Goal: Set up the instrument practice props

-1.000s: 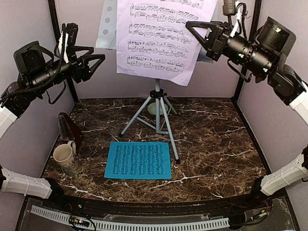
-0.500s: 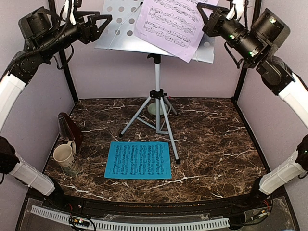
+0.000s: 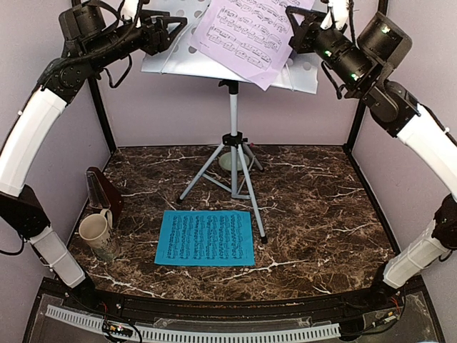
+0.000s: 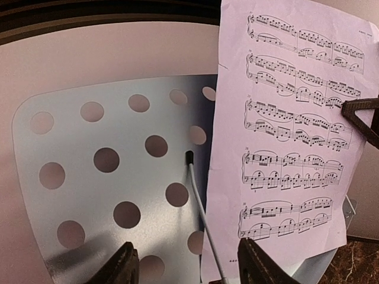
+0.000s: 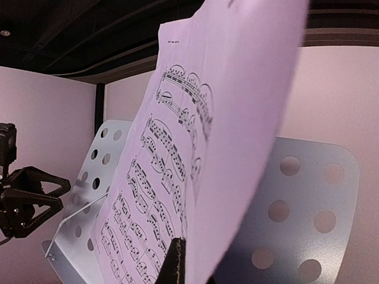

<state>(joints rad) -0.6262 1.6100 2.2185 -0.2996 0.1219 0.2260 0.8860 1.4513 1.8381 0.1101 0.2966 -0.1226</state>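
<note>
The silver music stand [image 3: 233,143] stands at the back centre, its perforated grey tray [image 3: 166,58] up high. My right gripper [image 3: 294,32] is shut on the right edge of the lilac sheet [image 3: 246,36] and holds it over the tray's right half. In the right wrist view the sheet [image 5: 177,177] bends away from one dark finger [image 5: 175,265], with the tray [image 5: 296,207] behind. My left gripper [image 3: 170,32] is open and empty at the tray's left half [image 4: 106,177], its fingers [image 4: 121,266] either side of a thin wire arm [image 4: 201,219]. The blue sheet [image 3: 206,238] lies flat on the table. The brown metronome [image 3: 103,191] stands at the left.
A cream mug [image 3: 96,234] stands in front of the metronome near the left wall. A small pale-green bowl [image 3: 227,161] sits behind the tripod legs [image 3: 214,175]. Lilac walls close in the marble table [image 3: 321,214] on three sides.
Both grippers have risen toward the tray. The lilac sheet went from hanging upright in front of the stand to lying tilted over the tray. My left gripper moved right, up to the tray.
</note>
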